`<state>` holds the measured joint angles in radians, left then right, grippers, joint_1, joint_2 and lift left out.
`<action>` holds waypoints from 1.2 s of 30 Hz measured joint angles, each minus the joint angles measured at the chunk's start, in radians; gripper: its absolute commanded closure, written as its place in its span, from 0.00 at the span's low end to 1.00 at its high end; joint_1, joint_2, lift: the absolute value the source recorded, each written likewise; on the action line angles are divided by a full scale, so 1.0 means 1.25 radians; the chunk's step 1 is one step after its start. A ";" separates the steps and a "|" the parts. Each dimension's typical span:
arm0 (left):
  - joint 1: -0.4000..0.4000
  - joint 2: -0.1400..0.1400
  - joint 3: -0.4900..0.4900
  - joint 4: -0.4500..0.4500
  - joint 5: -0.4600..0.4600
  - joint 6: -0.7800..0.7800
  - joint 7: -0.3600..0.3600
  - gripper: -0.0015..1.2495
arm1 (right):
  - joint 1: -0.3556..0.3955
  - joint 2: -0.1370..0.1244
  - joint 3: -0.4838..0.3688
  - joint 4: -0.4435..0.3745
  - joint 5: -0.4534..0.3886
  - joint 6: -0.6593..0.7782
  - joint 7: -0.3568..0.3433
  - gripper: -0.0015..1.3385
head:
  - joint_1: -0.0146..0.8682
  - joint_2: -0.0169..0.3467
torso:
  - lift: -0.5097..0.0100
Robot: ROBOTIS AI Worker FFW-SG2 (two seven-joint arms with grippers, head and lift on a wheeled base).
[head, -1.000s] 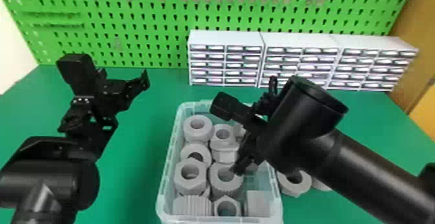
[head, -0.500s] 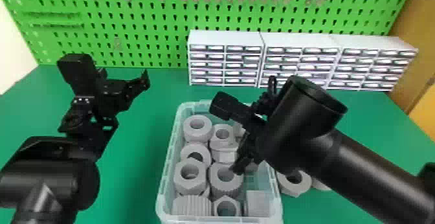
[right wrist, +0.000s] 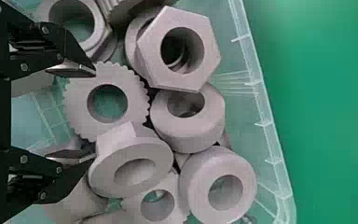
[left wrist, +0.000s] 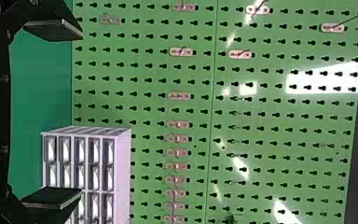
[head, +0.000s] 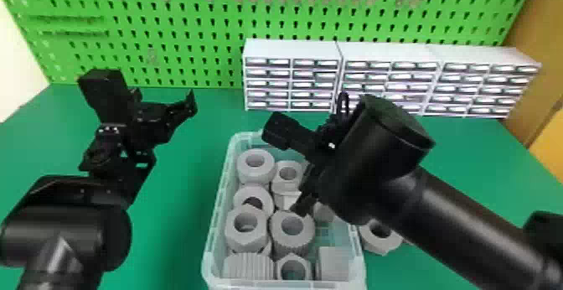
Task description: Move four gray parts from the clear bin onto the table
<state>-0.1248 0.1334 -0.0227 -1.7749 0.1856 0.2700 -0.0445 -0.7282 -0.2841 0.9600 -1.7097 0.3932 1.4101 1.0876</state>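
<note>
Because the right gripper [head: 305, 198] and its forearm block the head view, part of the clear bin [head: 218, 209], mainly its 1 to 3 o'clock side, is hidden, along with some gray parts [head: 255, 168]; bin's 6 o'clock end is cut off at bottom edge (12 o'clock = away from robot). Loose gray part [head: 379, 239] on the table, just outside the bin's 3 o'clock side, half under the forearm. Drawer units [head: 381, 50] at the bin's 1 o'clock, lower fronts partly covered by the arm. Versus 1.0 s ago, right gripper and forearm are shifted slightly toward 11 o'clock; left arm, bin and the visible gray parts match. Right arm enters from 4 o'clock, reaches toward 10, fingers angled down over the bin. Right wrist view: right gripper [right wrist: 94, 114] has fingers apart, nothing clamped, tips close to a toothed ring [right wrist: 77, 100] and a flanged part [right wrist: 130, 175], both in the bin; contact can't be told. Other parts run off that view's edges. Left gripper [head: 164, 105] parked over the table at the bin's 10 o'clock, fingers spread, nothing between them.
</note>
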 measured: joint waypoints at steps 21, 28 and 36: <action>-0.005 -0.001 -0.010 0.006 0.000 0.000 0.000 0.09 | -0.020 0.066 0.011 0.099 0.005 -0.101 -0.048 0.47 | 0.79 0.12 | 0.89; -0.006 -0.001 -0.010 0.006 0.000 0.000 0.000 0.09 | -0.033 0.090 0.016 0.132 -0.071 -0.130 -0.127 0.47 | 0.79 0.12 | 0.89; -0.008 -0.001 -0.010 0.007 0.000 0.000 0.000 0.09 | -0.047 0.104 0.041 0.154 -0.118 -0.143 -0.145 0.47 | 0.79 0.12 | 0.89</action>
<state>-0.1345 0.1319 -0.0353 -1.7657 0.1856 0.2700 -0.0445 -0.7867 -0.1540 1.0111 -1.5169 0.2459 1.2310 0.9062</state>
